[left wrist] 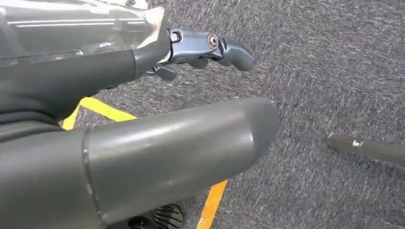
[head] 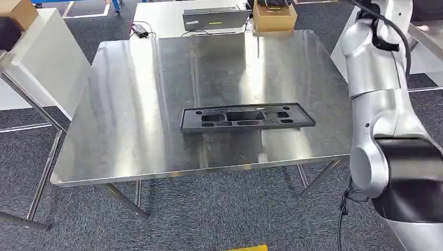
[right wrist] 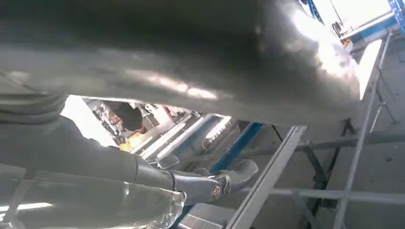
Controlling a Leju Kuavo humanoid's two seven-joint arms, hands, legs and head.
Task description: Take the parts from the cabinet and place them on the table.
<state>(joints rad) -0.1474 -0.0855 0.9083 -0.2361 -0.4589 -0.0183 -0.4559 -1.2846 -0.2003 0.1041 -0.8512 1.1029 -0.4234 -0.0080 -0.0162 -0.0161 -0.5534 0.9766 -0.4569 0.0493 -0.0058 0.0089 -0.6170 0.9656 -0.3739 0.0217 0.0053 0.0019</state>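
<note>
A long black plastic part [head: 245, 117] with several cut-outs lies flat on the steel table [head: 130, 104], near its front middle. My right arm [head: 376, 78] rises along the table's right side and leaves the head view at the top. In the right wrist view my right hand [right wrist: 157, 81] holds nothing, its blurred thumb apart from its dark fingers [right wrist: 215, 186], in front of a metal rack frame [right wrist: 353, 143]. My left hand [left wrist: 143, 143] hangs above grey carpet, thumb and fingers [left wrist: 210, 47] spread, with nothing in it.
Behind the steel table stands a white table with a cardboard box [head: 274, 18] and a grey device [head: 214, 18]. A white cabinet stands at the left. Yellow floor tape [left wrist: 212, 205] and a dark bar [left wrist: 367, 148] lie below my left hand.
</note>
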